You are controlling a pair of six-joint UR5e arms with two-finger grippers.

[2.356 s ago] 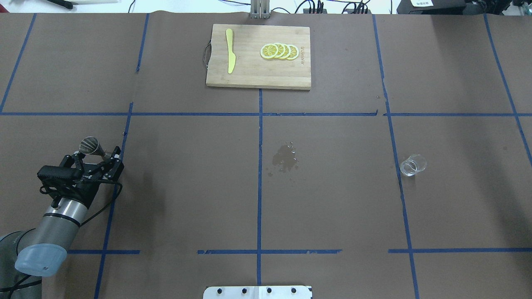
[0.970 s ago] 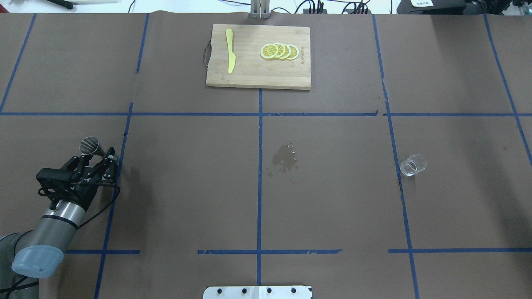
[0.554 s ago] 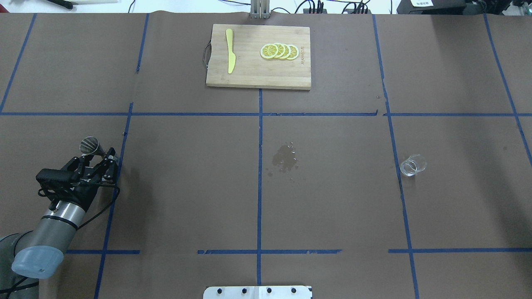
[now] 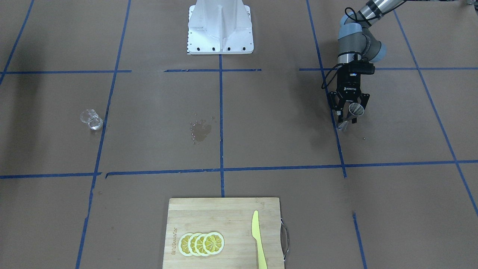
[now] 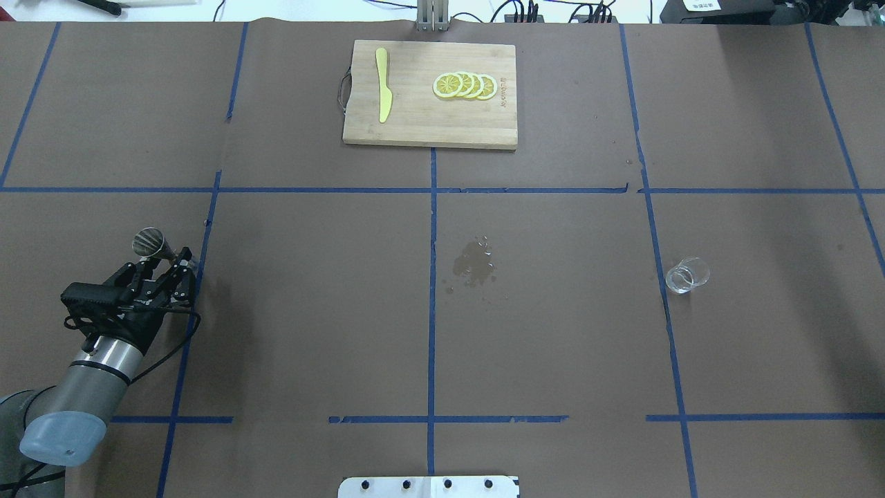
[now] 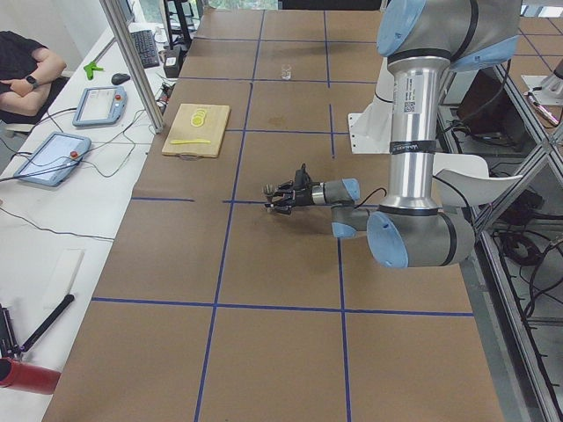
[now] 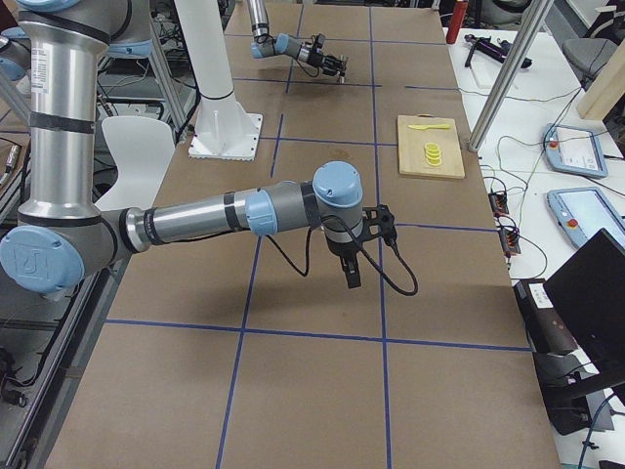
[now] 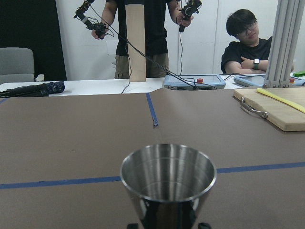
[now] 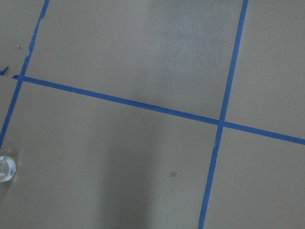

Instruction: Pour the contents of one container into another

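Note:
The steel jigger (image 5: 149, 242) stands upright at the table's left side, and my left gripper (image 5: 176, 260) is closing on it around its lower part. From the front, the jigger (image 4: 354, 110) shows between the black fingers of the left gripper (image 4: 346, 118). The left wrist view shows, at its lower middle, the jigger's open top cone (image 8: 167, 177). The clear glass cup (image 5: 686, 274) stands alone at the right, also seen as the cup (image 4: 90, 119) and the cup (image 9: 5, 169). My right gripper (image 7: 353, 277) hangs above the table in the exterior right view only; I cannot tell its state.
A wooden cutting board (image 5: 429, 124) at the far middle carries lemon slices (image 5: 464, 85) and a yellow knife (image 5: 382, 86). A wet patch (image 5: 473, 266) marks the table's middle. The robot base (image 4: 220, 30) is at the near edge. People are beyond the far edge (image 8: 245, 43).
Since 2.4 s ago the left gripper's fingers have closed in around the jigger. The jigger and the glass cup have stayed in place.

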